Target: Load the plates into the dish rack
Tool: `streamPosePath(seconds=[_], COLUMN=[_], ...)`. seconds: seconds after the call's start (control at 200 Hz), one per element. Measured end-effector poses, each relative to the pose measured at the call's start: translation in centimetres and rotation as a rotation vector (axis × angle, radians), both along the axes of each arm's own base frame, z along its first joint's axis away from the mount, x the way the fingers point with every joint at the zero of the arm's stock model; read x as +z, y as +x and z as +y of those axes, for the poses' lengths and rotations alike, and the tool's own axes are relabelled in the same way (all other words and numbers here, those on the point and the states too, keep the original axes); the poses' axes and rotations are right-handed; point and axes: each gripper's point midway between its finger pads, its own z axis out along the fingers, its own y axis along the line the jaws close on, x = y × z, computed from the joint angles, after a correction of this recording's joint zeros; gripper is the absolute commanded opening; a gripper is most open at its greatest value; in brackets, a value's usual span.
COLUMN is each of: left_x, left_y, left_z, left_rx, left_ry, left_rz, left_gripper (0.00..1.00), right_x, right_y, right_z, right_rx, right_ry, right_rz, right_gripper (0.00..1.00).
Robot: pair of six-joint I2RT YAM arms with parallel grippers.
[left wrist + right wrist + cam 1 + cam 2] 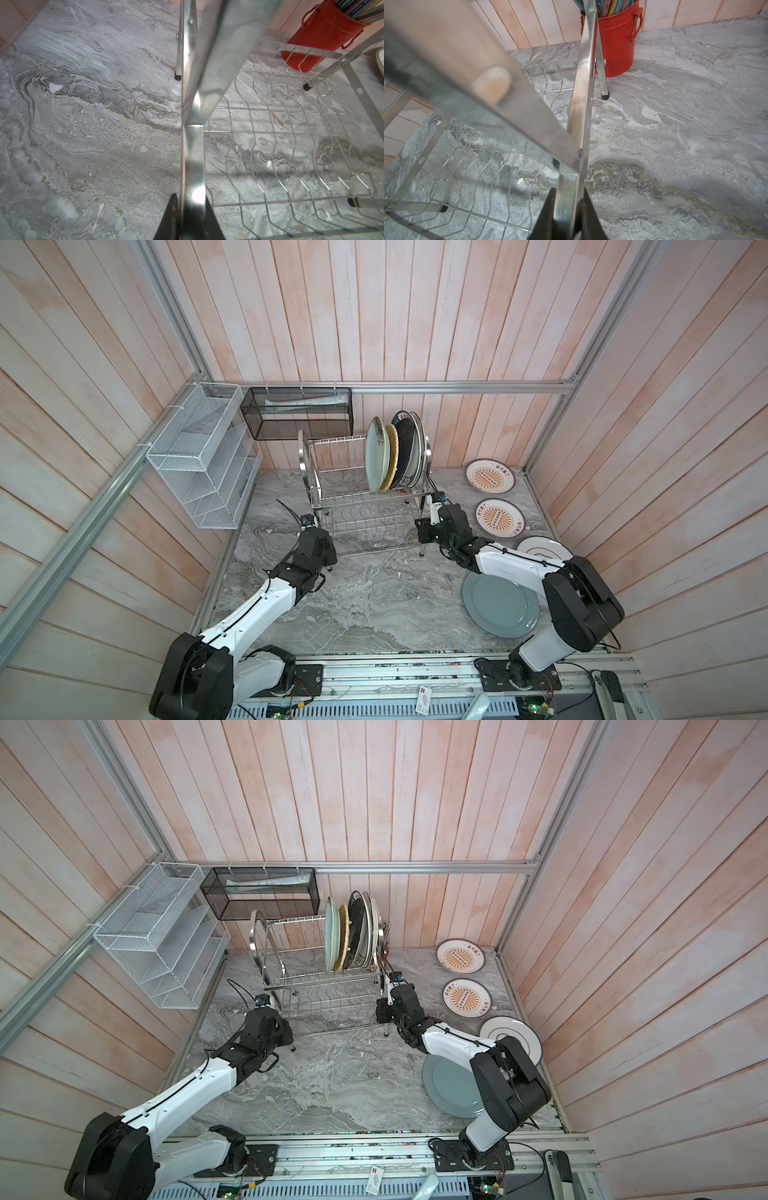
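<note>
The steel dish rack (357, 506) (320, 990) stands at the back of the marble top. Several plates (395, 452) stand upright in its upper tier. My left gripper (191, 196) (331, 558) is shut on the rack's left front leg bar (192, 145). My right gripper (569, 189) (422, 529) is shut on the right front leg bar (581, 104). On the table to the right lie two orange-sunburst plates (489, 476) (498, 517), a white ringed plate (540, 547) and a grey-blue plate (498, 605) partly under the right arm. The red utensil cup (616, 41) (320, 37) sits behind the rack's right end.
A white mesh organiser (203, 460) hangs on the left wall rail and a black mesh basket (297, 412) on the back rail just behind the rack. Wood-panel walls close in three sides. The rack's lower wire tier (291, 145) holds nothing.
</note>
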Motion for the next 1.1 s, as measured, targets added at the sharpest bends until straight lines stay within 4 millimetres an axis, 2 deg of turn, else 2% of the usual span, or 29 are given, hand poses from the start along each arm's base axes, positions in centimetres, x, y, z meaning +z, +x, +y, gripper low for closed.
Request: streamPosePath(seconds=[0.07,0.18,0.345,0.455,0.575,0.655,0.725,0.815,0.91,1.005,1.1], left_x=[0.1,0.9,2.4,3.7,5.9,7.8,9.3,10.9,12.5,14.0,14.9], left_y=[0.1,0.4,0.5,0.2,-0.3,-1.0,-1.6,-2.7,-3.8,-4.9,-5.7], left_z=[0.0,0.4,0.5,0.2,-0.1,-0.2,-0.2,-0.3,-0.9,-1.7,-2.7], left_rx=[0.015,0.051,0.069,0.049,0.028,0.007,-0.009,-0.046,-0.107,-0.186,-0.264], left_ry=[-0.024,-0.069,-0.127,-0.152,-0.187,-0.205,-0.225,-0.243,-0.261,-0.280,-0.291], left_rz=[-0.002,-0.033,-0.074,-0.095,-0.129,-0.163,-0.192,-0.226,-0.265,-0.307,-0.332], left_gripper=[0.32,0.54,0.77,0.89,0.98,1.00,1.00,1.00,1.00,1.00,1.00], right_x=[0.0,0.0,0.8,3.1,6.4,8.3,8.8,8.4,6.9,4.0,1.0], right_y=[0.1,0.5,0.4,-0.2,-1.2,-2.0,-2.6,-3.3,-3.2,-2.6,-2.2], right_z=[-0.1,-0.9,-1.6,-2.1,-3.0,-4.6,-6.9,-10.2,-13.8,-17.4,-18.7], right_rx=[-0.021,-0.073,-0.101,-0.109,-0.118,-0.142,-0.185,-0.258,-0.353,-0.480,-0.565], right_ry=[0.014,0.033,0.041,0.064,0.091,0.112,0.122,0.135,0.200,0.296,0.412], right_rz=[0.010,0.021,0.018,-0.009,-0.057,-0.079,-0.080,-0.057,0.004,0.103,0.206], right_gripper=[0.32,0.56,0.77,0.85,0.87,0.87,0.87,0.89,0.92,0.94,0.92])
